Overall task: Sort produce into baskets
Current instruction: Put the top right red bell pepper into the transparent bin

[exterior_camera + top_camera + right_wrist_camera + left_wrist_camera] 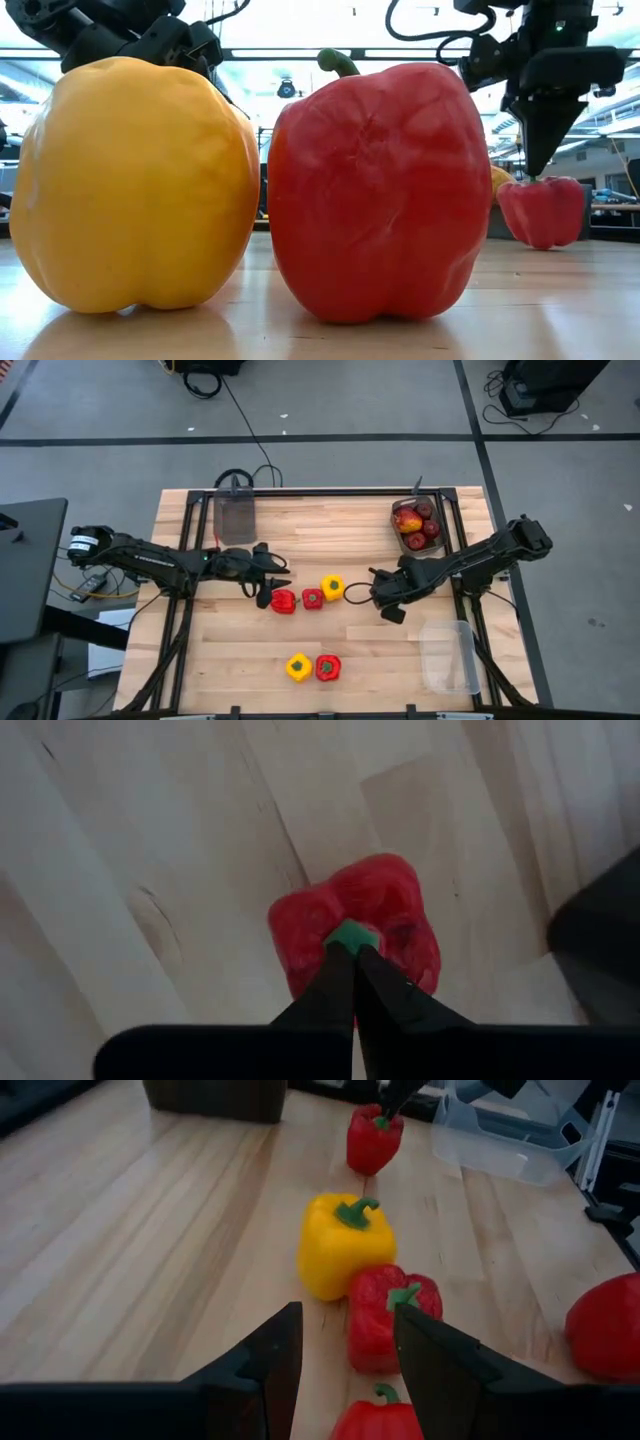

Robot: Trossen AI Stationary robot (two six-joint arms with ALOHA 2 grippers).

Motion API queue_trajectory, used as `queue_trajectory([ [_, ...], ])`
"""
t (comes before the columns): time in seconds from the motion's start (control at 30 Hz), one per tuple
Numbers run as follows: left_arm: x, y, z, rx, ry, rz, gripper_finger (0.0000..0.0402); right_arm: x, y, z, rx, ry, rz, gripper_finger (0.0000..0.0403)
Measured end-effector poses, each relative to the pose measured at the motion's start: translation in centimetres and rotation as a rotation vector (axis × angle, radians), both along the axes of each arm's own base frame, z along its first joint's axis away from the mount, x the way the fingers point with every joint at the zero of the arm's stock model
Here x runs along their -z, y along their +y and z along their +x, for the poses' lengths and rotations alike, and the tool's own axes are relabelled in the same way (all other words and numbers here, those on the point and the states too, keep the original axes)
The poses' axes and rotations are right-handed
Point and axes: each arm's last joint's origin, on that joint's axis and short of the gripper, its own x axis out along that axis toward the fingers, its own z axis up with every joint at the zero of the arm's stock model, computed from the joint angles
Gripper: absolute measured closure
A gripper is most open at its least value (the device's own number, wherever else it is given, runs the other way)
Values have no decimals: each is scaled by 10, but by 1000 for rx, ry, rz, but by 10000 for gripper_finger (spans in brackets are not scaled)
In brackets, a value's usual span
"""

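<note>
Apples [417,524] sat sorted in one basket [436,509] — peppers [312,667] remained on the table [200,650]. Right pincer [352,957] pinched a red pepper [360,925] by its stem; left pincer [345,1365] hovered wide — empty.

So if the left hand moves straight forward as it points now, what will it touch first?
Probably the nearest red pepper, in the gap between the open left hand's fingers; if it passes above that, the next red pepper behind.
</note>
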Motion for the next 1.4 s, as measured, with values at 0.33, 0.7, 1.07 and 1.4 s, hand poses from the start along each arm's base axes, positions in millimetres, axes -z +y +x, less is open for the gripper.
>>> queue_trajectory([
  [0.33,-6,0,2,21,-58,55,239,-47,8,-18,211,-148,80,401],
  [0.7,-6,0,4,20,-76,54,239,-115,41,-60,241,-193,239,402],
  [1.07,4,0,12,8,-54,56,239,-113,87,-113,435,-127,222,402],
  [1.4,12,0,18,23,-49,45,239,-89,127,-126,614,-104,104,403],
])
